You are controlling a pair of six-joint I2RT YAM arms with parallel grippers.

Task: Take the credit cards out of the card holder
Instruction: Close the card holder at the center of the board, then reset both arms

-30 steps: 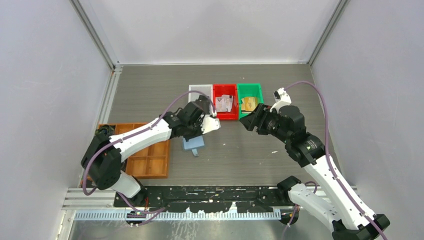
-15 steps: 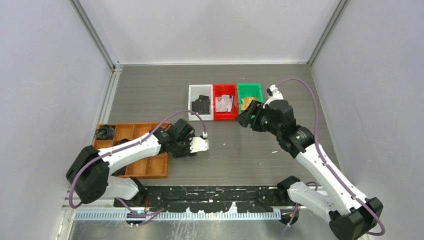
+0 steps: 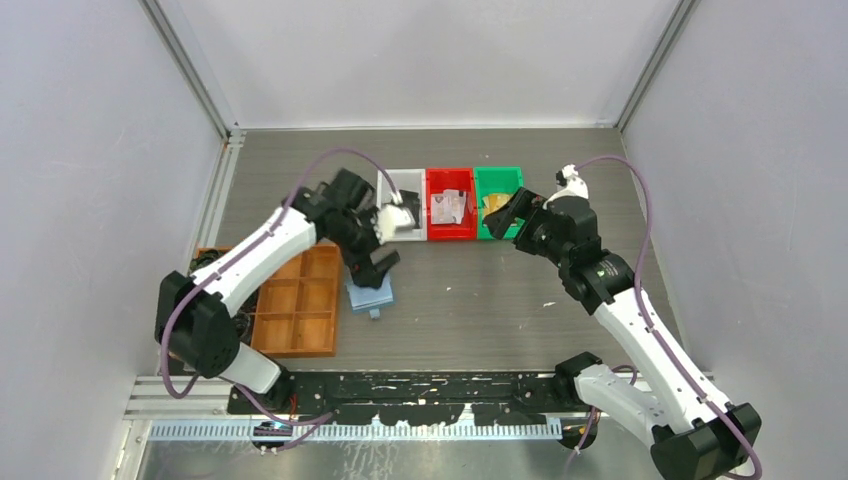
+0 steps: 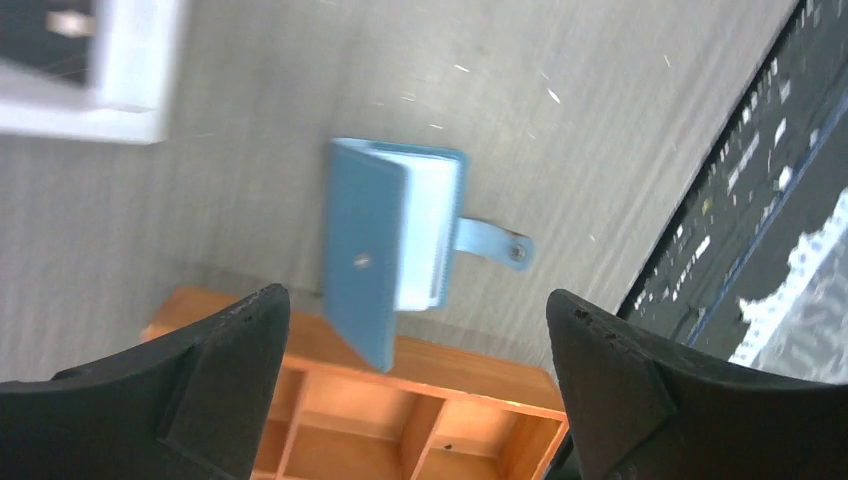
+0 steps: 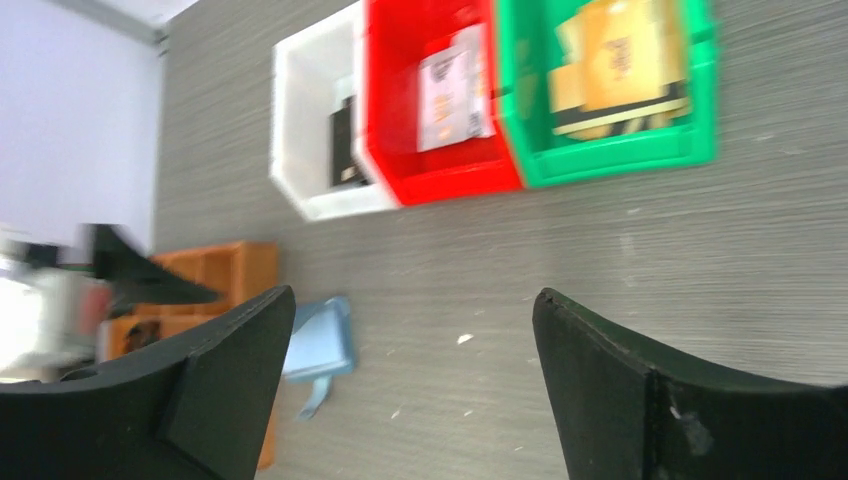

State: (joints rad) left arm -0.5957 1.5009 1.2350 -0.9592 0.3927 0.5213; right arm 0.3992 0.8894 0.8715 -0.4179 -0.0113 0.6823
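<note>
Counter (image 3: 480, 300): grey; card holder (image 4: 400, 245) lies half open, centred ahead of left jaws.
Left jaws: spread, empty; drawing up and away from it.
Right jaws: spread, empty, facing bins (image 5: 450, 180); still moving.

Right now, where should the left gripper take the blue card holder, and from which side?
Grip the lifted front cover of the card holder at its free edge, coming from above on the snap tab side. That cover stands off the pale inner pockets, so one finger could slip under it; the rest lies flat on the table. The left gripper is open above it.
</note>
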